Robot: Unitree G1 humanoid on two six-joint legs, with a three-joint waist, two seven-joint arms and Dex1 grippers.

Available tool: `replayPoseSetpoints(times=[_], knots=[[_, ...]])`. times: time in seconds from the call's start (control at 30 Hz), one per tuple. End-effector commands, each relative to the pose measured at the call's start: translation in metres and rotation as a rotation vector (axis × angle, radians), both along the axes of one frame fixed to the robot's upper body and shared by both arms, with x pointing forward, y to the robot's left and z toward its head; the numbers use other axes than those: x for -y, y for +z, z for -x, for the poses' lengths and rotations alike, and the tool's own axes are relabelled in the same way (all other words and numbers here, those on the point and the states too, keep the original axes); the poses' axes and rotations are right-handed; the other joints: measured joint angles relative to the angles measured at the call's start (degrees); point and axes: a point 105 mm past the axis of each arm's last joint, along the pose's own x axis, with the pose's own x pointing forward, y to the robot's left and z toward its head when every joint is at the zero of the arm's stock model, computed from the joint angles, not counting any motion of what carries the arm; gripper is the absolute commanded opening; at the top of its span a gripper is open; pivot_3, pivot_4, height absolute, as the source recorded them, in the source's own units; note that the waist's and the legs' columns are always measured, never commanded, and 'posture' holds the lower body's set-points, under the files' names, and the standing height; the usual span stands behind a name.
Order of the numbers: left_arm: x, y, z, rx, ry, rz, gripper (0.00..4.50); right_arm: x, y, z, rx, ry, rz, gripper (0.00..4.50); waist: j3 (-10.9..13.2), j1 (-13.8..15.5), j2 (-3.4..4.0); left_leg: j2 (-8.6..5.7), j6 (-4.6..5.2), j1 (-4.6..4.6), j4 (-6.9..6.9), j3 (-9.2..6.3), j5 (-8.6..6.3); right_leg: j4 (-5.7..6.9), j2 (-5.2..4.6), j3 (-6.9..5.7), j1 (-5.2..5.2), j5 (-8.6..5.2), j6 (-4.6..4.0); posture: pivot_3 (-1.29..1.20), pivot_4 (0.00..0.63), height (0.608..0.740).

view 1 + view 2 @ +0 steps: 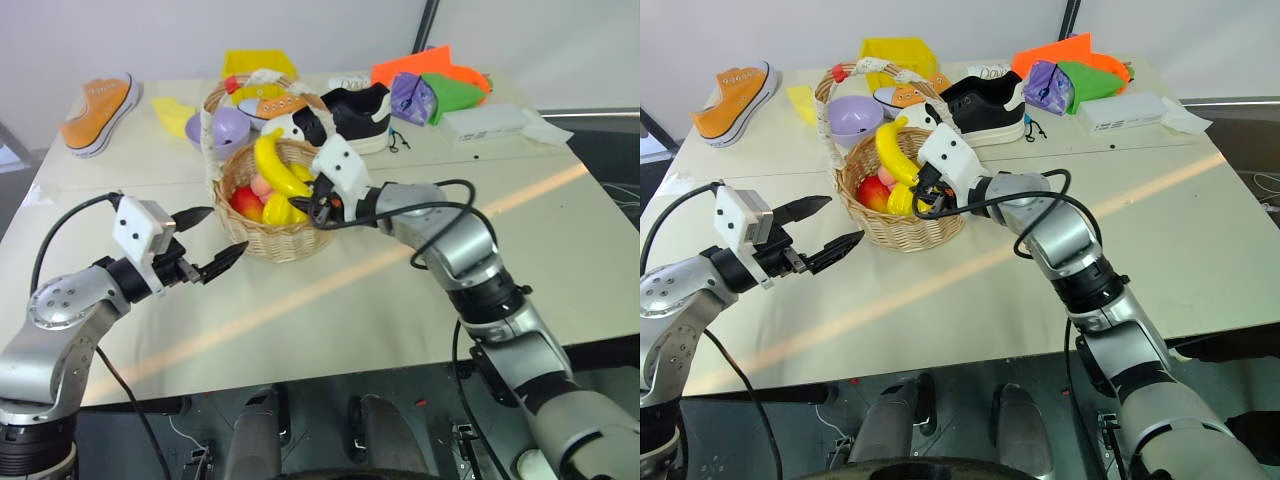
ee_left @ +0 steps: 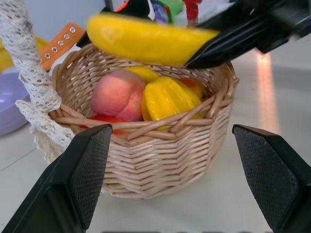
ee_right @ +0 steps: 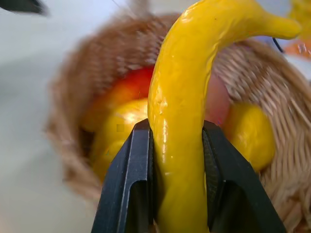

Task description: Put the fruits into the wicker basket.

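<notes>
Both head views look forward and down over the tabletop [image 1: 420, 300]. Each wrist view looks along its gripper, very near the basket [image 2: 165, 160], which all views share.

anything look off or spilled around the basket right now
Nothing spilled. The wicker basket stands upright with a starfruit and peach inside. The banana is not in yet: the right gripper holds it above the rim.

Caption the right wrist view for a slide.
Right gripper clamps the banana over the wicker basket, which already holds a starfruit and other fruit.
</notes>
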Motion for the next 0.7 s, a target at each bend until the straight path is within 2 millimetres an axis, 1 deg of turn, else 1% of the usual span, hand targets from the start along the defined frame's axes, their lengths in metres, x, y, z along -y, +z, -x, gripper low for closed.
replayPoseSetpoints(times=[0.03,0.13,0.17,0.27,0.3,0.33,0.4,0.5,0.57,0.63,0.7], knots=[[0.006,0.01,0.005,0.049,-0.011,0.003,4.25,-0.004,0.025,0.014,0.094,0.084,-0.031,2.59,0.0,0.0,0.0,0.0,0.01,0.0,0.05,0.1,0.0,-0.01,0.02,-0.03,0.02,0.05,0.09,0.0,0.15,0.74],[0.007,0.011,0.005,0.05,-0.013,0.005,4.25,0.0,0.032,0.022,0.184,0.099,-0.016,4.09,0.0,0.1,0.0,0.06,-0.01,0.06,0.13,0.15,0.02,0.01,0.09,-0.03,0.04,0.13,0.23,0.0,0.15,0.74],[0.008,0.011,0.006,0.05,-0.014,0.005,4.25,0.002,0.035,0.028,0.219,0.119,-0.013,4.44,0.0,0.0,0.0,0.08,-0.03,0.08,0.15,0.15,0.02,0.03,0.1,-0.03,0.04,0.13,0.23,0.0,0.15,0.74],[0.012,0.014,0.006,0.056,-0.03,0.02,4.25,0.019,0.043,0.07,0.258,0.283,-0.043,4.44,0.0,0.5,-0.01,0.11,-0.07,0.1,0.15,0.14,0.03,0.03,0.09,-0.06,0.06,0.13,0.22,0.0,0.15,0.74],[0.013,0.014,0.005,0.056,-0.038,0.026,4.25,0.027,0.045,0.081,0.243,0.315,-0.055,4.44,0.0,0.6,-0.01,0.15,-0.06,0.1,0.15,0.14,0.03,0.03,0.08,-0.05,0.06,0.13,0.22,0.0,0.15,0.74],[0.015,0.014,0.005,0.054,-0.043,0.029,4.25,0.034,0.048,0.083,0.227,0.302,-0.071,4.44,0.0,0.5,-0.01,0.15,-0.06,0.07,0.14,0.14,0.03,0.01,0.08,-0.05,0.06,0.13,0.22,0.0,0.15,0.74],[0.016,0.013,0.004,0.048,-0.051,0.033,4.25,0.047,0.052,0.071,0.214,0.2,-0.098,4.44,0.0,0.0,-0.02,0.13,-0.04,0.1,0.15,0.13,0.03,0.02,0.09,-0.03,0.06,0.14,0.22,0.0,0.15,0.74],[0.018,0.012,0.003,0.043,-0.062,0.038,4.25,0.055,0.053,0.041,0.226,0.036,-0.112,4.44,0.0,-0.4,-0.04,0.19,-0.08,0.29,0.17,0.14,0.05,0.12,0.23,0.06,0.1,0.15,0.18,0.0,0.15,0.74],[0.019,0.012,0.002,0.042,-0.068,0.04,4.25,0.056,0.055,0.021,0.227,-0.057,-0.136,4.44,0.0,-0.3,-0.03,0.23,-0.11,0.37,0.16,0.15,0.06,0.24,0.27,0.11,0.08,0.15,0.15,0.0,0.15,0.74],[0.02,0.012,0.002,0.044,-0.073,0.041,4.25,0.055,0.054,-0.005,0.2,-0.157,-0.181,4.44,0.0,-0.3,-0.03,0.24,-0.14,0.36,0.16,0.18,0.09,0.33,0.29,0.12,0.02,0.14,0.15,0.0,0.15,0.74],[0.021,0.013,0.001,0.046,-0.074,0.042,4.25,0.051,0.05,-0.022,0.19,-0.202,-0.192,4.44,0.0,-0.3,-0.03,0.24,-0.15,0.34,0.16,0.3,0.11,0.44,0.3,0.17,-0.06,0.15,0.16,0.0,0.15,0.74]])
